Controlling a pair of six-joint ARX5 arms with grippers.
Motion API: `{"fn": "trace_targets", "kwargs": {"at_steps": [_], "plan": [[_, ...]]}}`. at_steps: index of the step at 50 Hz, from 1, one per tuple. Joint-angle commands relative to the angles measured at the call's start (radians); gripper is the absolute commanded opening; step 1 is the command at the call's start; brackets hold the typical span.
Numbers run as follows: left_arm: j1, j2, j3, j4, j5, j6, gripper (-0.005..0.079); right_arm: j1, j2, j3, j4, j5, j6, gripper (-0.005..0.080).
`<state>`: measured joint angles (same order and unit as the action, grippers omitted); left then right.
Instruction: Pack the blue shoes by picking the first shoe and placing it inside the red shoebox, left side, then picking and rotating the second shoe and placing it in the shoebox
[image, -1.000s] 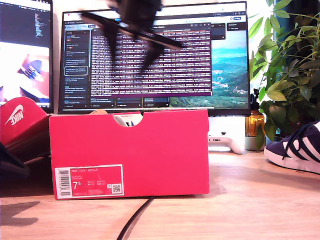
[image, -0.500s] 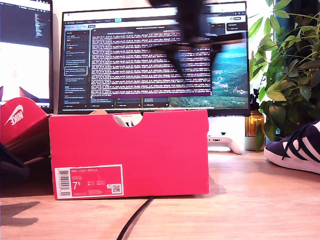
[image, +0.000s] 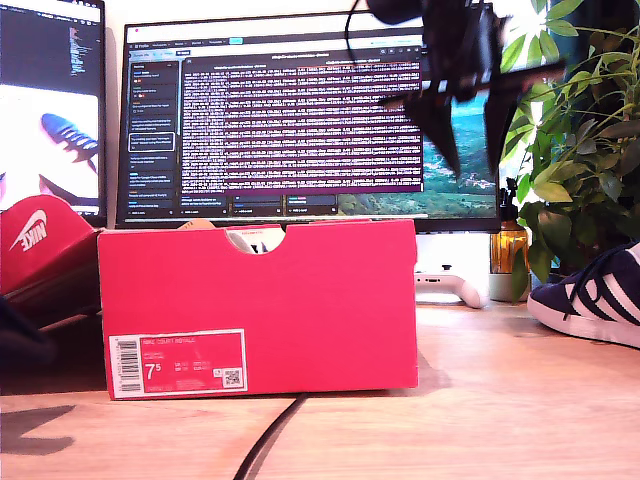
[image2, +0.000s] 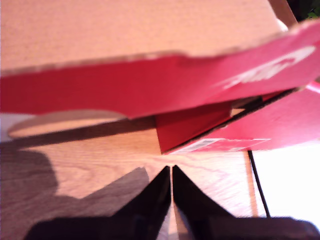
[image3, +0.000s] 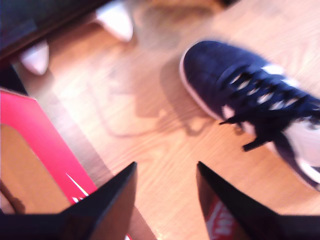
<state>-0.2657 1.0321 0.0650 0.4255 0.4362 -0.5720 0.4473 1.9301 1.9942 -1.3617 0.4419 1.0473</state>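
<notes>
Exterior view is showing my second gripper (image: 470, 150) hanging open and empty at one o'clock above the red shoebox (image: 260, 305), the remaining blue shoe (image: 590, 295) waiting at three o'clock, my first gripper (image2: 171, 172) sitting closed, empty.

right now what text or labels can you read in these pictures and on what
"7.5" stands on the white barcode label on the red shoebox.
"NIKE" with a swoosh stands on the red lid.
The label's small print is too small to read.
The text on the monitor is too small to read.
</notes>
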Motion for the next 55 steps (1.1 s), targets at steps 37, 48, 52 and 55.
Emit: {"fn": "trace_targets", "kwargs": {"at_steps": [37,48,52,55], "plan": [[-0.001,0.009,-0.024,0.007,0.000,0.004,-0.0020,-0.321,-0.289,-0.512,-0.006,-0.150,0.057,0.0646],[-0.001,0.009,-0.024,0.007,0.000,0.004,-0.0020,-0.352,-0.289,-0.566,-0.006,-0.155,0.091,0.0646],[-0.001,0.009,-0.024,0.007,0.000,0.004,-0.0020,-0.362,-0.289,-0.608,-0.006,-0.156,0.111,0.0646],[-0.001,0.009,-0.024,0.007,0.000,0.004,-0.0020,-0.366,-0.289,-0.639,-0.006,-0.160,0.132,0.0646]]}}
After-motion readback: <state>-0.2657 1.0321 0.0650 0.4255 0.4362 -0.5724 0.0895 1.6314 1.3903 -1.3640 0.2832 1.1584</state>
